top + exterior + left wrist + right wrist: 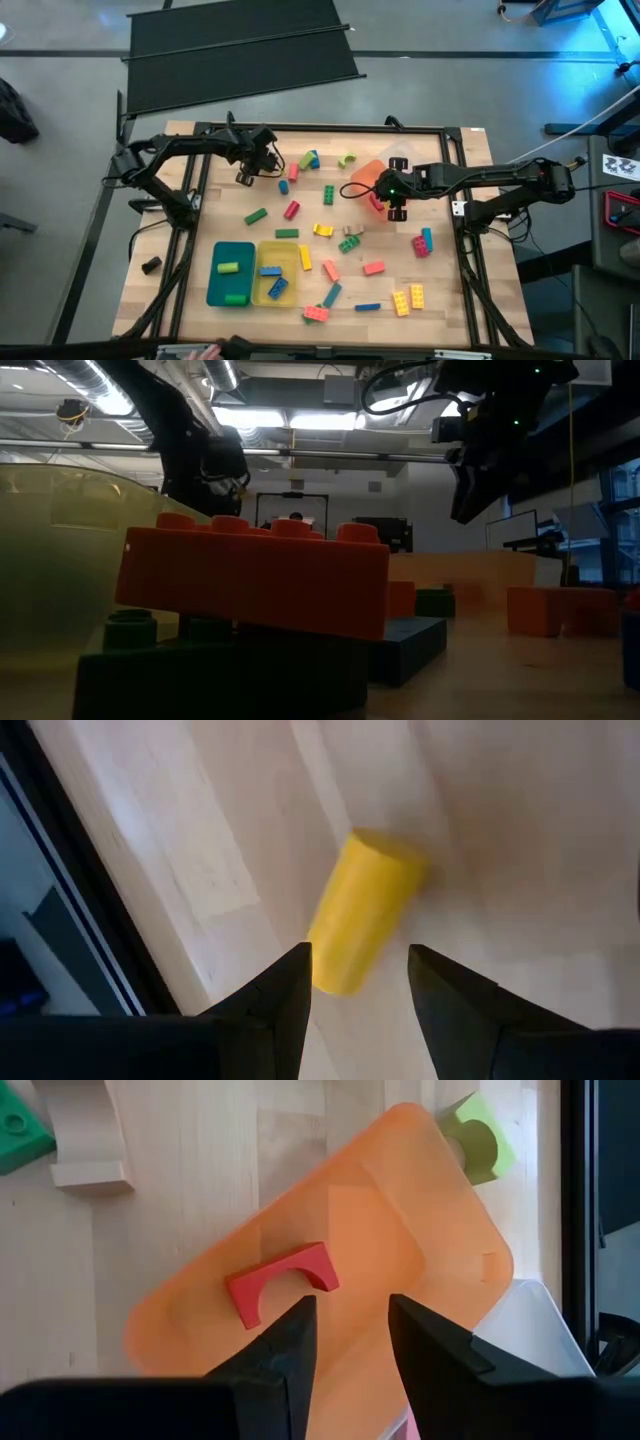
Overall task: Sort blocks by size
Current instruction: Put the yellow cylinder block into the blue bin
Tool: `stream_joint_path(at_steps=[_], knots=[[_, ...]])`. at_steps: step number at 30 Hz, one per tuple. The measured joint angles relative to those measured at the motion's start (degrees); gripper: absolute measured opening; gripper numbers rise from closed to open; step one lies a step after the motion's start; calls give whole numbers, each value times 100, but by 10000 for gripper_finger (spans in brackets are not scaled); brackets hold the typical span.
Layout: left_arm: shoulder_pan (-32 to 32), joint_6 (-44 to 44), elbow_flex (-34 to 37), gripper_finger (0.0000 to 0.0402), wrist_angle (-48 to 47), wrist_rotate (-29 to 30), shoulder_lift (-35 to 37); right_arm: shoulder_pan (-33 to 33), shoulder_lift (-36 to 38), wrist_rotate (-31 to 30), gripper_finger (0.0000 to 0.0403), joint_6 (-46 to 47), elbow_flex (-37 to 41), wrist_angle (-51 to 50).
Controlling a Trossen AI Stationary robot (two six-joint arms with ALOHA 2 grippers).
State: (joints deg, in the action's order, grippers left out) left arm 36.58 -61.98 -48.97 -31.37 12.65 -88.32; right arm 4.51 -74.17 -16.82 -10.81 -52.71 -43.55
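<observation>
Blocks of many colours lie scattered on the wooden table (440,320). My left gripper (257,163) is open at the far left, above a yellow round-ended block (365,910) that lies on the table just ahead of its fingertips (360,955). My right gripper (384,192) is open and empty over the orange tray (366,172). A red arched block (283,1283) lies on the floor of that tray (400,1210), just ahead of the fingers.
A teal tray (218,290) with two green blocks and a yellow tray (262,296) with blue blocks stand near the front left. A green arched block (478,1140) lies beyond the orange tray, with a clear tray (530,1330) beside it. A black frame (455,130) rims the table.
</observation>
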Motion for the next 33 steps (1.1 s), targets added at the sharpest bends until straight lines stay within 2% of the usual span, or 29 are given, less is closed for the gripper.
stream_joint_path(at_steps=[4,14,18,24,33], knots=[[65,-202,-2,153,472,7,-339,0,0,0,129,0,0,0],[96,-270,-33,152,476,34,-881,0,-1,0,129,0,0,5],[81,137,-70,129,394,55,-889,0,-1,-1,129,0,0,11],[-45,1084,-625,118,-354,-25,-953,0,-2,0,129,0,0,16],[-716,2452,-2137,118,-2212,-18,-694,0,0,91,129,0,-2,69]])
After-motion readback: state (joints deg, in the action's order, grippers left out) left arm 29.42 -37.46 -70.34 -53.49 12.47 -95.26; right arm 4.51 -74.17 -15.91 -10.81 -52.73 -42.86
